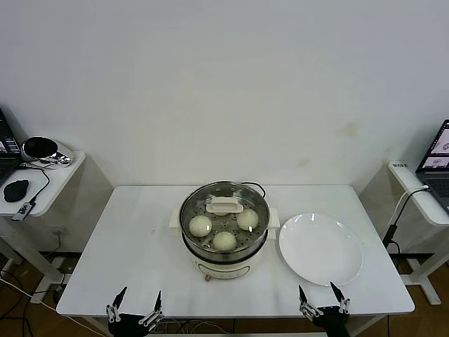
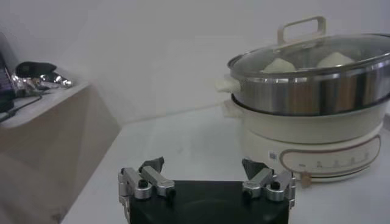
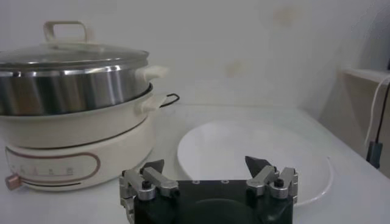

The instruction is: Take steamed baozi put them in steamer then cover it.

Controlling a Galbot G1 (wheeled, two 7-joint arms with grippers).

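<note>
The steamer (image 1: 224,256) stands mid-table on its cream base, its steel pot (image 2: 311,91) (image 3: 67,85) shining. Three pale baozi (image 1: 200,225) (image 1: 247,219) (image 1: 224,241) show inside through the glass; two baozi (image 2: 279,64) show under the lid in the left wrist view. The cover (image 1: 224,205) sits on the pot, its cream bar handle (image 2: 301,27) (image 3: 64,30) on top. My left gripper (image 1: 137,303) hangs open at the table's front left edge, empty. At the front right edge my right gripper (image 1: 323,298) is open and empty too, just before the plate.
An empty white plate (image 1: 320,249) (image 3: 256,152) lies right of the steamer. The steamer's black cord (image 1: 256,187) runs behind it. Side desks flank the table: one at the left with a mouse (image 1: 15,189), one at the right with a laptop (image 1: 436,158).
</note>
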